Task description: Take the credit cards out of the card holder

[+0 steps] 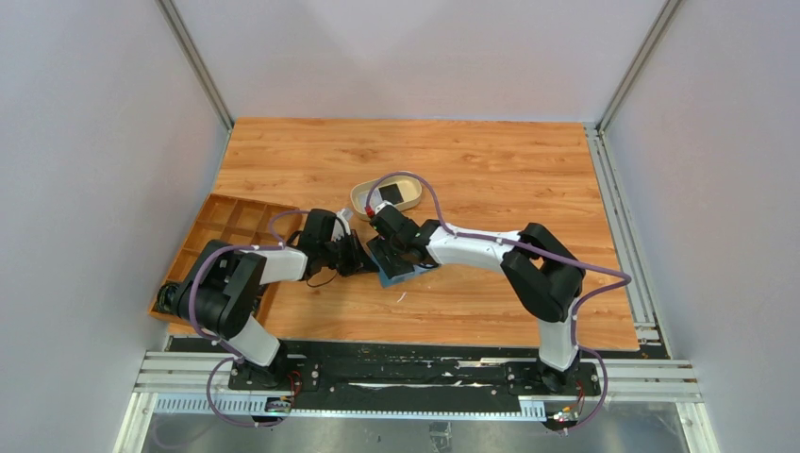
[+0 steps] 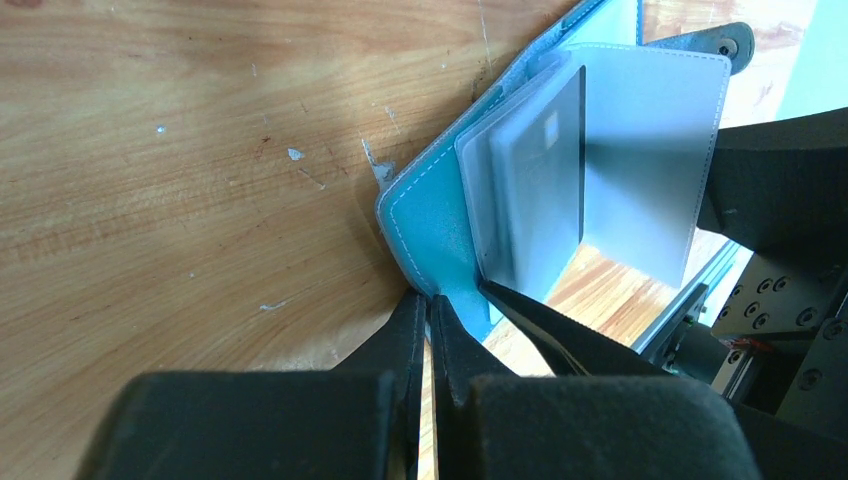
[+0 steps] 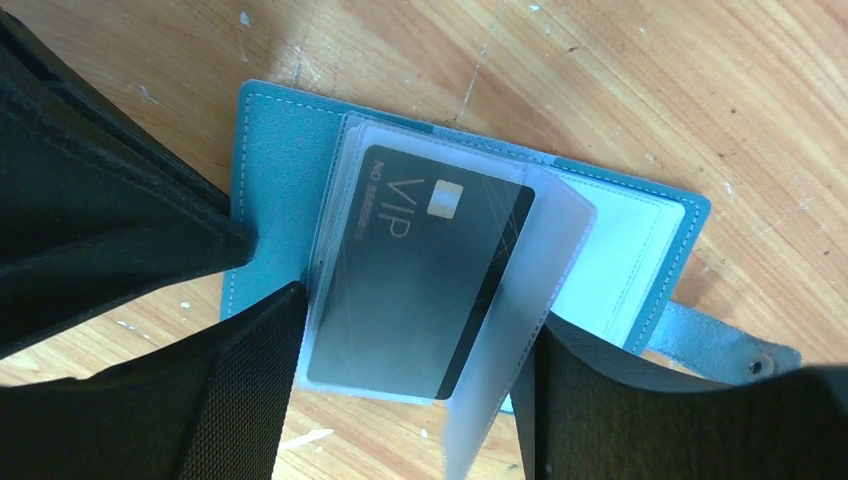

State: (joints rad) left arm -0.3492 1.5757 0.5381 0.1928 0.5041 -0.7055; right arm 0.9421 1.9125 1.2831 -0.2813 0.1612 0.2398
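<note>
An orange-brown wood-grain surface (image 1: 491, 160), flecked with small white chips, sits between plain pale grey walls (image 1: 406, 47), with an aluminium rail (image 1: 415, 377) along its near edge. A brown compartmented tray (image 1: 231, 222) lies at the left edge, and a beige oval tray (image 1: 363, 193) stands further back. The teal folding card holder (image 3: 275, 140) lies open mid-surface. The left gripper (image 2: 432, 325), fingers pressed together, touches its edge. The right gripper (image 3: 420, 320) is spread across a dark grey "VIP" credit card (image 3: 410, 270) in the holder's clear sleeve (image 3: 540, 260).
</note>
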